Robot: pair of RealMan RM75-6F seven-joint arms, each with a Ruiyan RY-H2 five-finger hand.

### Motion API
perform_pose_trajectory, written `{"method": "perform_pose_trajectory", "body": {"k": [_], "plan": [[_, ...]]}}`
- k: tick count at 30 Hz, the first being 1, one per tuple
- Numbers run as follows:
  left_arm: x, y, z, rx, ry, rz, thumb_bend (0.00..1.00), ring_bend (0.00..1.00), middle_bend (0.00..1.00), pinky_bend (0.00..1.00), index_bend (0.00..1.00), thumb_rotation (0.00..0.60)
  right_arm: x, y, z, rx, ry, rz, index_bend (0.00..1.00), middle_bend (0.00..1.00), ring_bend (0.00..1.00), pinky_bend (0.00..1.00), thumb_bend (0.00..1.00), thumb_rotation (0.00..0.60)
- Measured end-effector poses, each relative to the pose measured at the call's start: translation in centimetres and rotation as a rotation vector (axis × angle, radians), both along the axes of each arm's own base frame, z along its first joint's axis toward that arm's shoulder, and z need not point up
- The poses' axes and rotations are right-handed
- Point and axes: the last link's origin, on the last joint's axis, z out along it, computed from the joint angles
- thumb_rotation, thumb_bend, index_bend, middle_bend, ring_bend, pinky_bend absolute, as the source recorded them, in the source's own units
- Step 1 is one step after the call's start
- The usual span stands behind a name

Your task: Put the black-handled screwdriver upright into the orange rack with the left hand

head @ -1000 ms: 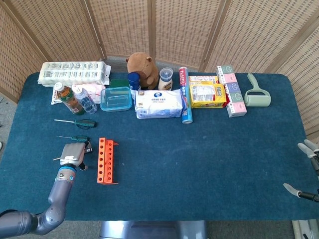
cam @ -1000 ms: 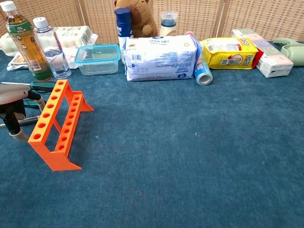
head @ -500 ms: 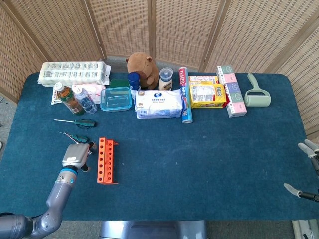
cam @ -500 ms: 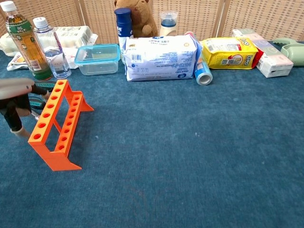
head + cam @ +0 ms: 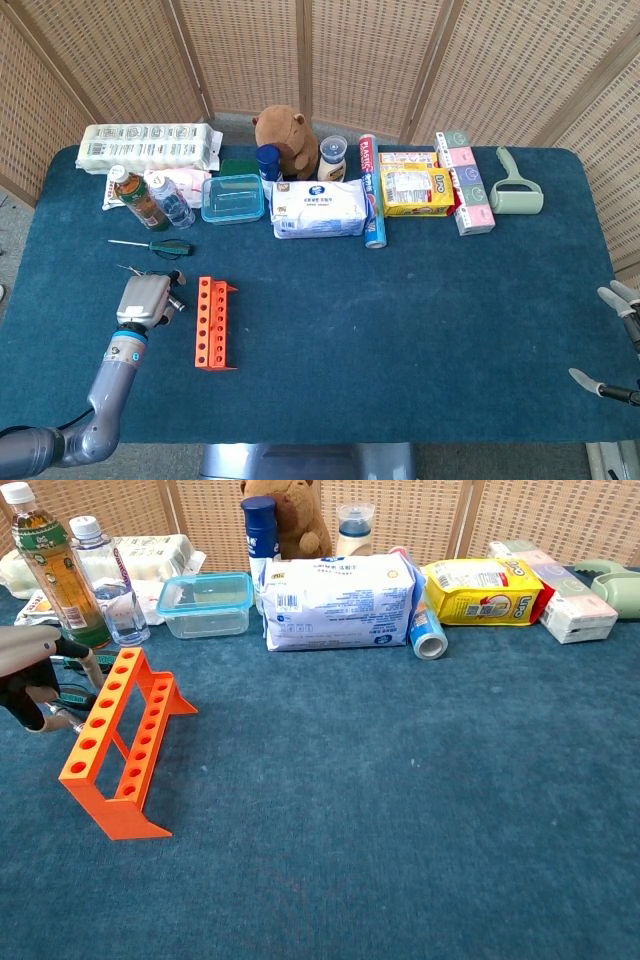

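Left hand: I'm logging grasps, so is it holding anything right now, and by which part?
It cannot be told. The left hand covers the nearer screwdriver beside the orange plastic rack; its thin metal tip and some of its green handle show, and a silver-ended tool sits between the fingers, but whether they grip it is not clear.

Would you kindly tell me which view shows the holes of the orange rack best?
The head view: it looks straight down on the orange rack, so both rows of holes show as open circles. The chest view shows the rack from the side and at a slant, its holes foreshortened but its legs and height plain.
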Motion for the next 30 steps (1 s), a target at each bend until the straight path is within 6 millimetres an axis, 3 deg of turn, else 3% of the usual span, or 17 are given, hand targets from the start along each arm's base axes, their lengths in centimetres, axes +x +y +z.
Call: {"method": "perform_pose_trajectory", "body": {"k": [15, 30], "plan": [[-1.5, -0.7, -0.3, -0.020, -0.004, -0.002, 0.33, 1.00, 1.00, 1.00, 0.39, 0.600, 0.0, 0.0, 0.0, 0.006, -0.008, -0.001, 0.09, 0.06, 0.00, 0.00, 0.01, 0.600], [-1.6, -0.7, -1.5, -0.030, 0.037, -0.026, 0.34, 1.00, 1.00, 1.00, 0.39, 0.600, -0.1, 0.0, 0.1, 0.010, -0.012, 0.001, 0.09, 0.06, 0.00, 0.00, 0.01, 0.600]]}}
